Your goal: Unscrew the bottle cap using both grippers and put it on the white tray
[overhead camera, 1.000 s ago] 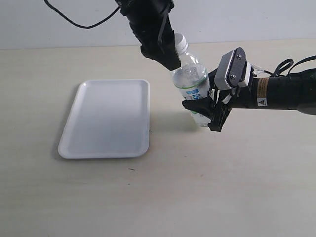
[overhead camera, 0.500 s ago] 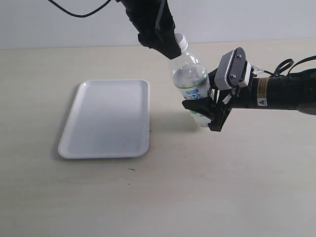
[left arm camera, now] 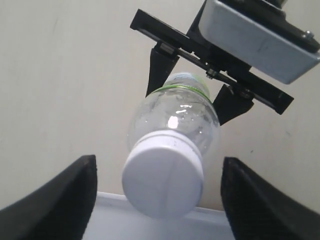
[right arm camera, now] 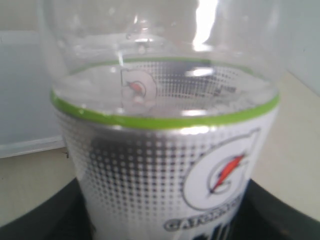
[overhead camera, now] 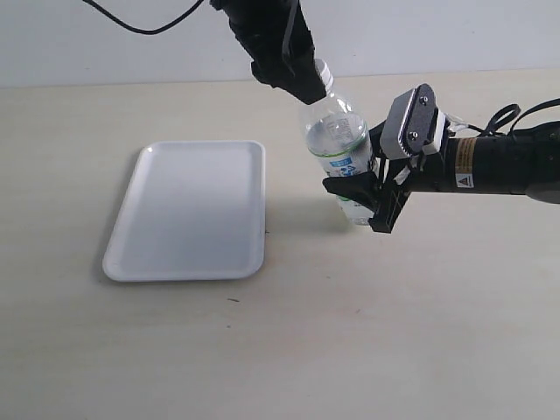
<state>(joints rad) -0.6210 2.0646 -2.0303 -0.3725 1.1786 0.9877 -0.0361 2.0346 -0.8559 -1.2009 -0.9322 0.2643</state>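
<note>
The clear bottle [overhead camera: 337,144] with its white and green label leans slightly above the table, and my right gripper [overhead camera: 367,197] is shut on its lower body. In the right wrist view the label [right arm camera: 165,160] fills the frame between the black fingers [right arm camera: 35,220]. The white bottle cap [left arm camera: 163,180] sits on the neck. My left gripper [left arm camera: 159,200] hangs open over it, with a gap between the cap and each finger [left arm camera: 65,200]. In the exterior view the left gripper [overhead camera: 297,79] hides most of the cap [overhead camera: 325,76]. The white tray [overhead camera: 188,210] lies to the left, with nothing on it.
The pale table [overhead camera: 350,332] runs up to a light wall at the back. The right gripper's grey plate [overhead camera: 409,118] stands just right of the bottle. A black cable [overhead camera: 131,31] hangs from the left arm, and the tray's rim [left arm camera: 150,225] shows below the cap.
My left gripper has risen a little from the bottle's shoulder to the cap. The bottle, right gripper and tray have not moved.
</note>
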